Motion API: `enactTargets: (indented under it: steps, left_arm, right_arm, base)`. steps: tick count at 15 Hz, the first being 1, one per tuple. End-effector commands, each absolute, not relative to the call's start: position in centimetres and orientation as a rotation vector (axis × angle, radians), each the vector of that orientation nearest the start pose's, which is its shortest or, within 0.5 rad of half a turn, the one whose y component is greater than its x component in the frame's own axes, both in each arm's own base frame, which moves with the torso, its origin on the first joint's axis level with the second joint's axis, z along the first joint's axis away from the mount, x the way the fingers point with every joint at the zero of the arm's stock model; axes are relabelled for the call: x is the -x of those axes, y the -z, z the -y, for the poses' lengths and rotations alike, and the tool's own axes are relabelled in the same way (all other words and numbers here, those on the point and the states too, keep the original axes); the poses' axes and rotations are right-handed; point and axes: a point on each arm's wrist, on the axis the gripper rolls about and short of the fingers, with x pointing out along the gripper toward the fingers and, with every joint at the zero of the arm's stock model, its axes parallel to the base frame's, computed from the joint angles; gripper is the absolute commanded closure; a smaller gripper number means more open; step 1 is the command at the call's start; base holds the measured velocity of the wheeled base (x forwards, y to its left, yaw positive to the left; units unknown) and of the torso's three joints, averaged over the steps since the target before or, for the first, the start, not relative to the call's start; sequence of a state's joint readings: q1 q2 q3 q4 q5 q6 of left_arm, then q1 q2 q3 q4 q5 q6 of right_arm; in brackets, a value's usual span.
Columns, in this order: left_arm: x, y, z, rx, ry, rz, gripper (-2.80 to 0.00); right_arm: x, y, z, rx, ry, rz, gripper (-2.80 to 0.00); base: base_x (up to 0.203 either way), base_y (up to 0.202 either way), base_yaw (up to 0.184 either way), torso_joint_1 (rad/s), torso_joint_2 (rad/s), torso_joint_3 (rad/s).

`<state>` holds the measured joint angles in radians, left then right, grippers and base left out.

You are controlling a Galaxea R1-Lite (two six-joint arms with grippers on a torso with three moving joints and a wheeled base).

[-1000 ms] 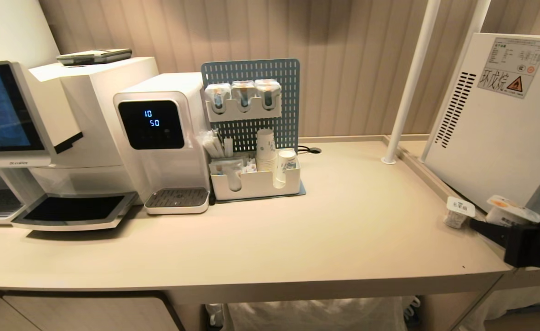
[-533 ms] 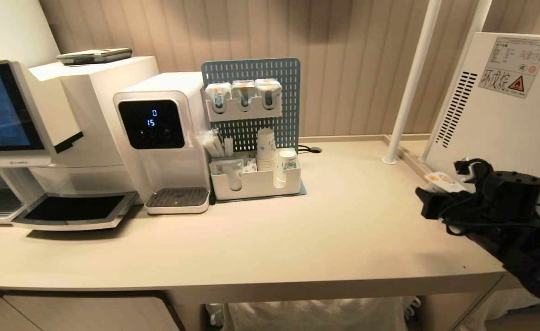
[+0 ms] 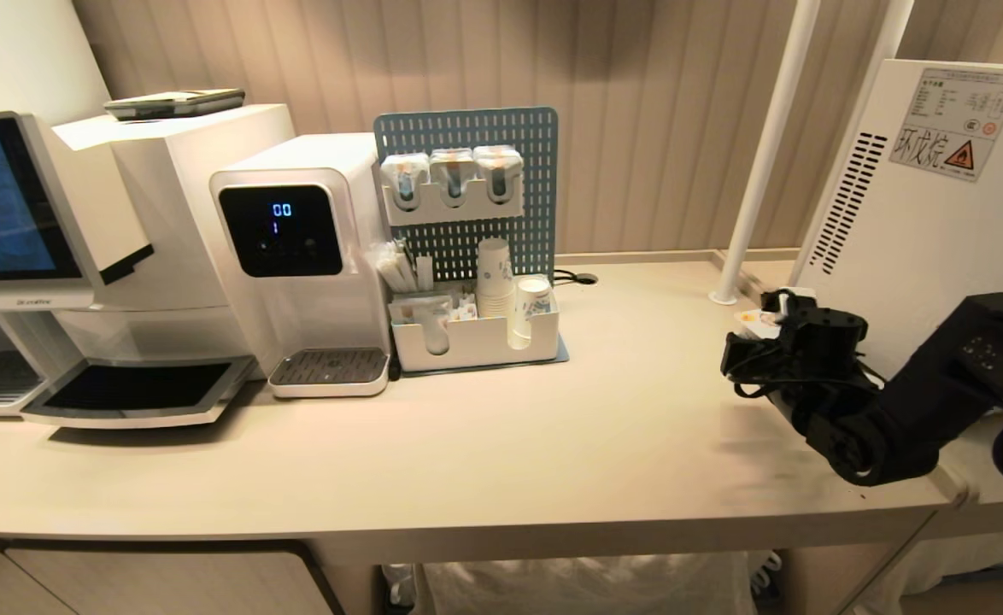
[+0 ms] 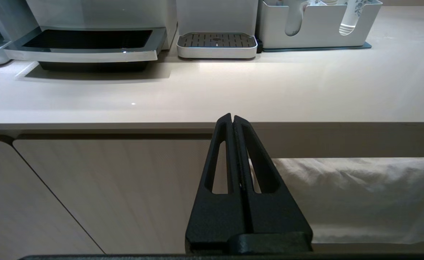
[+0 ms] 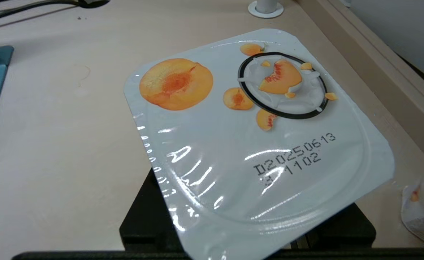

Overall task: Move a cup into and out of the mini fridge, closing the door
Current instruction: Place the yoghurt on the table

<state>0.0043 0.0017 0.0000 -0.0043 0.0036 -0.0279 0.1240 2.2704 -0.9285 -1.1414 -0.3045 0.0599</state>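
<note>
The right gripper (image 3: pixel 745 342) is seen at about three o'clock in the head view, above the beige counter (image 3: pixel 553 444), closed around a cup (image 3: pixel 756 319) of yogurt. In the right wrist view the cup's (image 5: pixel 255 144) white foil lid fills most of the frame, printed with peach halves and a stamped date code, and the black fingers are mostly hidden beneath it. A second small cup (image 5: pixel 423 206) is glimpsed at the four o'clock edge of that view, resting on the counter.

The mini fridge (image 3: pixel 937 213) is placed at about two o'clock in the head view, just behind the gripper, its white side with vent slots and a warning sticker turned toward the camera. Its door cannot be seen from here. A white pole (image 3: pixel 766 154) is set just beside the fridge.

The left gripper (image 4: pixel 232 124) is shown only in the left wrist view, its fingers pressed together with nothing between them, held low in front of the counter's edge.

At nine o'clock in the head view a coffee machine (image 3: pixel 83 256), a water dispenser (image 3: pixel 296 256) and a blue pegboard organiser (image 3: pixel 467 248) with paper cups are lined up against the wall
</note>
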Motion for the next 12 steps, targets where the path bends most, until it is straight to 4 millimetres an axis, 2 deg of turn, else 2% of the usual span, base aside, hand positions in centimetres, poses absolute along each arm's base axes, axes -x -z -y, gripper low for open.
enactTargets:
  steps: [1, 8, 12]
  left_arm:
    - [2.3, -7.6, 0.0, 0.029, -0.008, 0.002, 0.0]
    - [2.3, -7.6, 0.0, 0.029, -0.008, 0.002, 0.0]
    - [2.3, -7.6, 0.0, 0.029, -0.009, 0.002, 0.0]
  right_arm:
    - [-42.6, -3.2, -4.7, 0.003, 0.187, -0.219, 0.0]
    - [-48.8, -1.9, -4.1, 0.025, 0.204, -0.294, 0.0]
    - [-52.0, -0.3, -3.7, 0.047, 0.215, -0.363, 0.0]
  base:
    - [0.0, 0.0, 0.0, 0.0, 0.0, 0.0]
    - [0.0, 0.0, 0.0, 0.0, 0.0, 0.0]
    - [0.0, 0.0, 0.0, 0.0, 0.0, 0.0]
